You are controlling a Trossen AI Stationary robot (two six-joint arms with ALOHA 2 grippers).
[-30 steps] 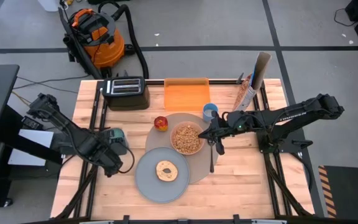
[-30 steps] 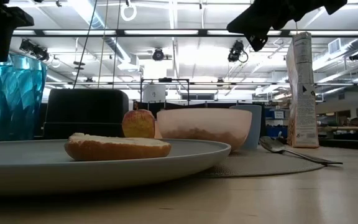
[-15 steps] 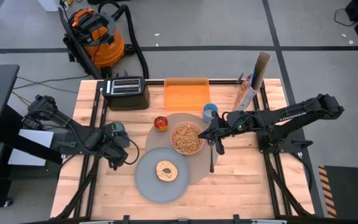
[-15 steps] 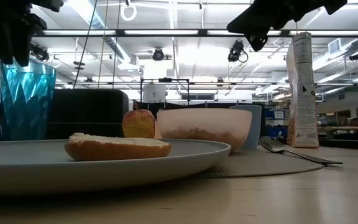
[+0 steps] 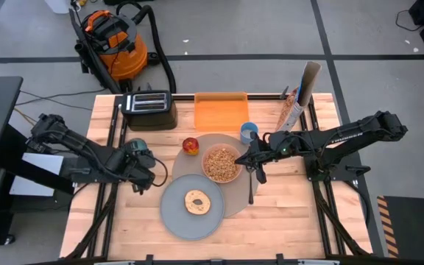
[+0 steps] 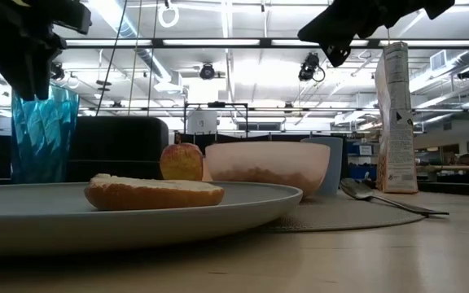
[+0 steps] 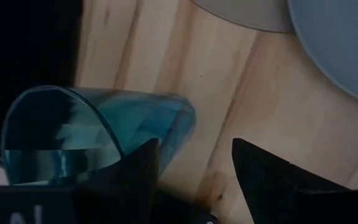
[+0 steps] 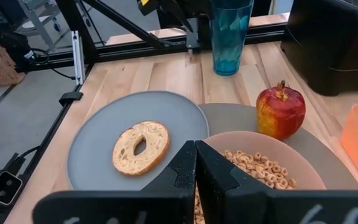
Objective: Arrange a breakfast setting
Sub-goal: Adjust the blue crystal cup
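A bagel (image 5: 196, 202) lies on the grey plate (image 5: 174, 217), which overlaps the round grey-brown mat (image 5: 235, 197). The pink bowl (image 5: 221, 163) of cereal and the spoon (image 5: 251, 188) sit on the mat, with the apple (image 5: 191, 146) at its far left rim. The light-blue cup (image 5: 249, 132) stands beyond the bowl. My left gripper (image 7: 194, 146) is open, left of the plate, with a teal glass (image 5: 136, 147) on its far side. My right gripper (image 8: 196, 144) is shut and empty, above the bowl's right rim. My left gripper touches the teal glass only with the outer side of one finger (image 7: 138, 165), which lies against the glass's wall (image 7: 163, 124) below the rim. The gap between the fingers holds only bare table. The glass stands upright; the finger hides the exact spot of contact.
A black toaster (image 5: 149, 109) and a flat orange board (image 5: 221, 110) stand along the far edge. A cereal box (image 5: 291, 112) stands at the far right. Bare wood lies in front of the plate and at the near right.
My left gripper has moved toward the table's far edge and slightly right. The teal glass has moved with it toward the far edge, staying upright. My right arm has kept still.
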